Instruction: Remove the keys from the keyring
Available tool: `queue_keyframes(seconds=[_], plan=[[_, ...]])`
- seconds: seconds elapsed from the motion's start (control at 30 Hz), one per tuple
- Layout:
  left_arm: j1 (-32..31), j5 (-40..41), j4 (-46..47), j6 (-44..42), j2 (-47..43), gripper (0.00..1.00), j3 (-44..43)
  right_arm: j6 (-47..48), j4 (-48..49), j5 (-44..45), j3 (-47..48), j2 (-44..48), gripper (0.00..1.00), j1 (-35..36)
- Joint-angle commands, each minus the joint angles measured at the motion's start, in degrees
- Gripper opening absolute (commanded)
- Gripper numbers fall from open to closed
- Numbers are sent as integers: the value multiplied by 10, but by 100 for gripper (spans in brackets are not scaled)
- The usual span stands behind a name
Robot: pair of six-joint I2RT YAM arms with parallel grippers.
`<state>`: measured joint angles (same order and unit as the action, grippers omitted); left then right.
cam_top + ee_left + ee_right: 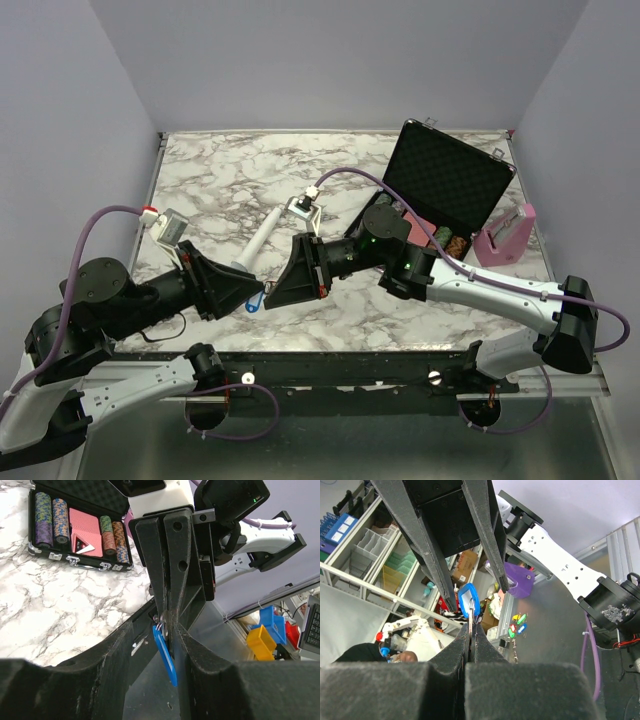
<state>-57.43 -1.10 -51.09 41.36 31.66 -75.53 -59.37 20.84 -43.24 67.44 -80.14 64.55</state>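
The key has a bright blue head [255,303] and hangs high above the marble table, between the tips of both grippers. My right gripper [274,289] is shut on the thin silvery keyring [471,621], with the blue key [468,599] just past its tips [470,630]. My left gripper [247,291] is open. In the right wrist view its fingers [437,560] stand apart on either side of the blue head. In the left wrist view the key [166,655] hangs from the ring [159,621] against my left gripper's [164,614] right-hand finger.
A white stick-like tool [262,238] lies on the marble table [220,170] behind the grippers. An open black case [450,180] with poker chips and cards [82,530] stands at the back right. A pink object [505,240] stands beside it.
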Motion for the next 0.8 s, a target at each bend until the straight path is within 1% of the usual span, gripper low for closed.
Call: queue_keyframes(seconds=[0.0,0.3,0.47,0.6,0.77], plan=[[3,-10,-9,-7,6,45,-12,12,-4,-10,19,-4,1,8],[3,-16,-14,-4,7,44,-10,14,-6,-7,20,-1,1,9],[3,-23,-14,-4,6,34,-10,13,-6,-4,18,-2,1,10],[3,-27,-13,-3,9,22,-9,14,-6,-3,18,-4,1,10],[3,-29,-11,-1,10,11,-12,13,-7,-2,20,-6,1,11]])
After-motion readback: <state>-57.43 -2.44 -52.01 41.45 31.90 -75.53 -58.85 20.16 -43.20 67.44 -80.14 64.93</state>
